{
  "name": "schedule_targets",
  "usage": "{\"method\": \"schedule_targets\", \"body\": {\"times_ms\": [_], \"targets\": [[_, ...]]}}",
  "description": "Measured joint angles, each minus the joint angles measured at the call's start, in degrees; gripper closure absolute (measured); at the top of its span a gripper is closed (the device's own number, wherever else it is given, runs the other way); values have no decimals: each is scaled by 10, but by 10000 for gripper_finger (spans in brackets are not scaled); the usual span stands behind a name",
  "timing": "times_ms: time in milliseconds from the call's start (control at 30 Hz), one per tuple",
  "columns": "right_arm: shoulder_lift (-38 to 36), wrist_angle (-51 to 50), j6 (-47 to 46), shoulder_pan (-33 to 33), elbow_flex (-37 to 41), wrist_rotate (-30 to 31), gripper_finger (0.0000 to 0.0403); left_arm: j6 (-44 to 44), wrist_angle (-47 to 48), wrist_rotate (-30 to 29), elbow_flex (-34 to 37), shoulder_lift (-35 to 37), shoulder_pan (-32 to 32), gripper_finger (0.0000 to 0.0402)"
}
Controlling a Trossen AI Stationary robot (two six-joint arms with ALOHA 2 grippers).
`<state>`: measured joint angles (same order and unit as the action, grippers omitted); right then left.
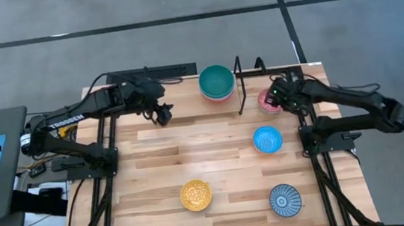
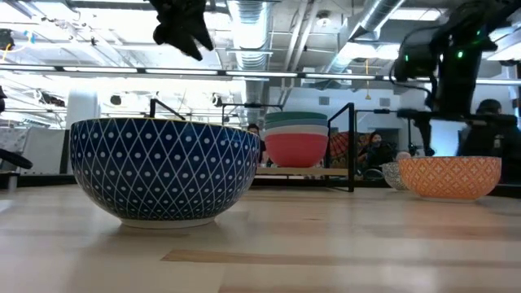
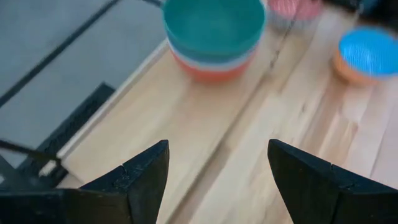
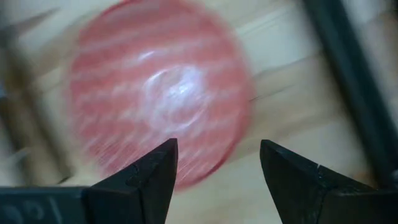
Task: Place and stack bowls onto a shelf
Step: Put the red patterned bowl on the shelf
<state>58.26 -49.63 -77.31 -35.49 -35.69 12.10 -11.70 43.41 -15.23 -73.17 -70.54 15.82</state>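
Note:
A stack of bowls (image 1: 216, 82), teal on top and red-orange at the bottom (image 2: 296, 150), stands at the table's far edge on the shelf's light-wood plank (image 2: 281, 171), beside its black wire legs (image 1: 240, 86). A pink-red patterned bowl (image 1: 266, 103) rests on its base to the right of the wire. My right gripper (image 1: 276, 96) is open above this bowl (image 4: 155, 87), its fingers over the bowl's rim without touching it. My left gripper (image 1: 162, 115) is open and empty (image 3: 217, 149), left of the stack and above the table.
A bowl that is blue inside and orange outside (image 1: 267, 139) stands near the right arm's base. A yellow patterned bowl (image 1: 195, 195) and a blue-white striped bowl (image 1: 285, 199) stand near the front edge. Bare wood lies between the two arms.

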Motion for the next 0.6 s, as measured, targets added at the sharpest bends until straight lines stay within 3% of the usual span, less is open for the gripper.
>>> {"method": "schedule_targets", "body": {"times_ms": [267, 600], "targets": [[-34, 0, -89, 176, -45, 28, 148, 36, 76, -3, 2, 0, -8, 143], [16, 25, -177, 361, -107, 86, 148, 68, 69, 41, 9, 0, -8, 143]]}}
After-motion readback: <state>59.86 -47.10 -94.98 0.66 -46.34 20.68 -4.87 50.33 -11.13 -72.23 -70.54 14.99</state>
